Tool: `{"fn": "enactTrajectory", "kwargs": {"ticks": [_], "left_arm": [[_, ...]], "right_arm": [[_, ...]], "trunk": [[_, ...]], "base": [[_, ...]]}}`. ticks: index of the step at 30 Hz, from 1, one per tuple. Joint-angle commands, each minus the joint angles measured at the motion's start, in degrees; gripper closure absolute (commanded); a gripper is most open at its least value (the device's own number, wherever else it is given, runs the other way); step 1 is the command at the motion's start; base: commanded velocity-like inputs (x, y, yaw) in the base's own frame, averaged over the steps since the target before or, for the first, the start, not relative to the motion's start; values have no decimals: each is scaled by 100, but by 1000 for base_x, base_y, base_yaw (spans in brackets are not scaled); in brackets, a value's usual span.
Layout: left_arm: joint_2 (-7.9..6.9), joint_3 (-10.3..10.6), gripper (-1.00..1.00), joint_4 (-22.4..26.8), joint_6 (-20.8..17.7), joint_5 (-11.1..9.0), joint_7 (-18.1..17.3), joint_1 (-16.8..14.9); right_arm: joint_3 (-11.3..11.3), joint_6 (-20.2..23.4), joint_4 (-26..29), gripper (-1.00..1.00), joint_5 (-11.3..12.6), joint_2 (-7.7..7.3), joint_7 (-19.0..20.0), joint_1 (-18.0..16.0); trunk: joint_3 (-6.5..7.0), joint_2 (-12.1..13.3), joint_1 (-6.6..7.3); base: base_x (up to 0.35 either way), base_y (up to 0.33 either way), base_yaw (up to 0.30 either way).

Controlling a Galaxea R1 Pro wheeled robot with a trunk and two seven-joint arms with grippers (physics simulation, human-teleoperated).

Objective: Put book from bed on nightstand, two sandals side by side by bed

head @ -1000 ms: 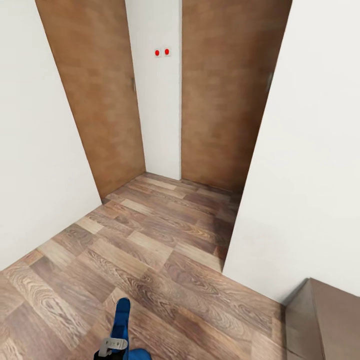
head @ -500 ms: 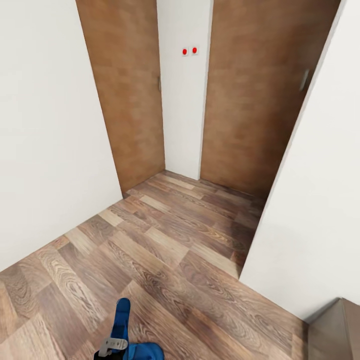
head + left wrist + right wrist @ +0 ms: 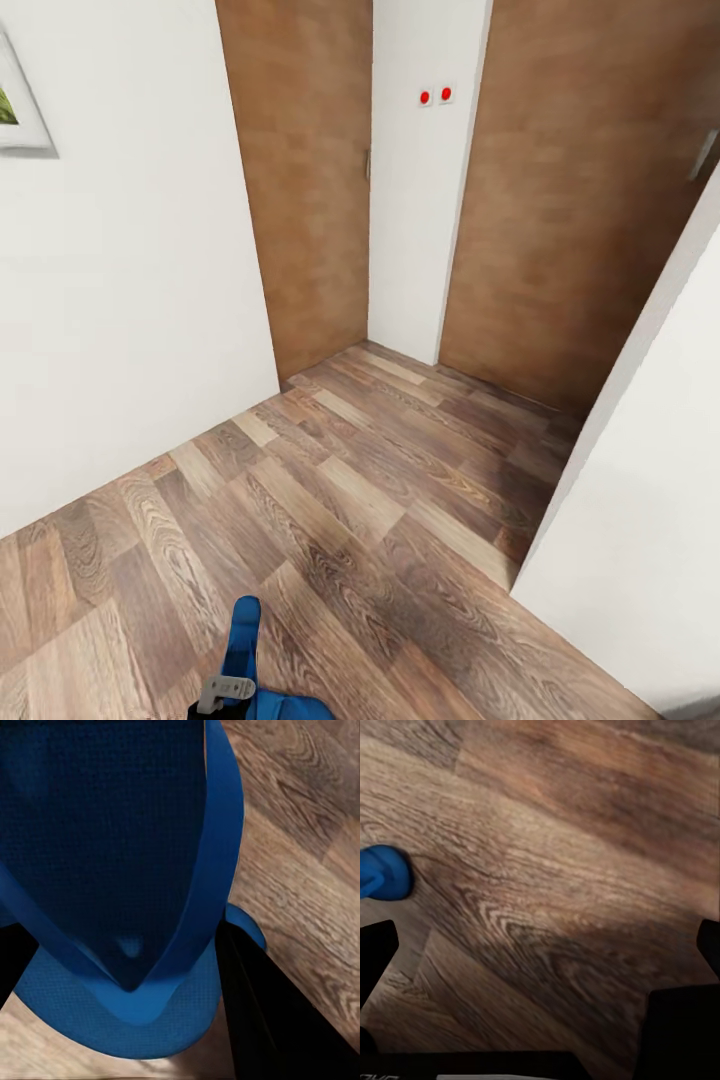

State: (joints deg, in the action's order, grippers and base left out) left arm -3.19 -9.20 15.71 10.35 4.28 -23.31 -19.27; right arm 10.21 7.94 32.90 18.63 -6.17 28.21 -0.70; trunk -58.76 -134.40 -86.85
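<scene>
A bright blue sandal [image 3: 243,640] sticks forward from my left gripper [image 3: 226,690] at the bottom edge of the head view. In the left wrist view the sandal [image 3: 112,832] and its V-shaped strap lie between the dark fingers [image 3: 255,1020], and the left gripper [image 3: 127,979] is shut on it. My right gripper [image 3: 540,982] hangs open over bare plank floor with nothing between its fingers. A blue end of the sandal [image 3: 382,874] shows beside it. The book, the bed and the nightstand are out of view.
I face a corner with white walls [image 3: 130,300] and two closed brown wooden doors [image 3: 310,190] [image 3: 580,200]. Two red dots [image 3: 435,96] sit on the wall strip between them. A picture frame [image 3: 15,110] hangs at the left. A white wall corner [image 3: 640,520] juts in at the right. Wood-plank floor [image 3: 350,500] lies ahead.
The camera has turned left, so the doors and walls shifted right. The picture frame came into view and the brown cabinet at lower right left it. The sandal stays held.
</scene>
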Motion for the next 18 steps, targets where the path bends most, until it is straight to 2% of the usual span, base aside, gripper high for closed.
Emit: {"fn": "enactTrajectory", "kwargs": {"ticks": [1, 18], "left_arm": [[3, -47, 100, -6, 24, 56, -33, -6], [3, -47, 100, -7, 25, 56, -33, -7]], "right_arm": [[20, 58, 5, -100, 59, 2, 27, 0], [22, 58, 5, -100, 61, 2, 32, 0]], "trunk": [[-7, -2, 1], [-42, -2, 1]], "base": [[15, -14, 280], [2, -2, 280]]}}
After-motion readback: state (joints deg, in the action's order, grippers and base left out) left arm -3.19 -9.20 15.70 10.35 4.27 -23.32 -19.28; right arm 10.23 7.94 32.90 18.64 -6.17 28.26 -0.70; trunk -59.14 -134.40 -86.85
